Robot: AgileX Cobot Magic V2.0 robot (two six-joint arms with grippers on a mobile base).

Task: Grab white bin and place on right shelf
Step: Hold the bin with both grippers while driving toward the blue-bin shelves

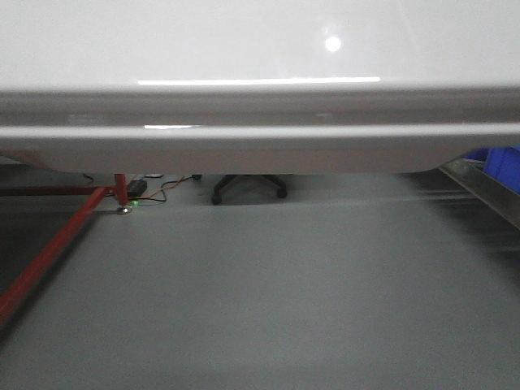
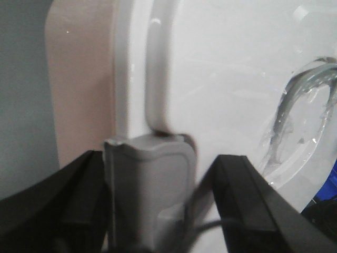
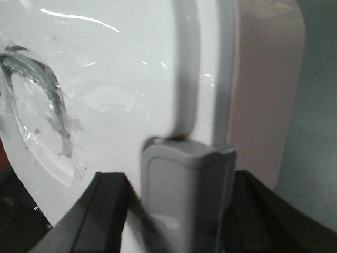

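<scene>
Front camera sits low, facing ahead. The white bin [image 1: 260, 49] is right against the lens and fills the top half, with grey floor [image 1: 268, 292] running off beneath to a chair base [image 1: 249, 187] well away. Left wrist camera looks out along the left gripper [image 2: 163, 168], hard up against the bin's lid near one edge, pinkish side wall to its left. Right wrist camera mirrors it over the right gripper [image 3: 181, 179], side wall to its right. Both wrist views share the lid's oval recess [image 2: 308, 132], at opposite sides of frame.
</scene>
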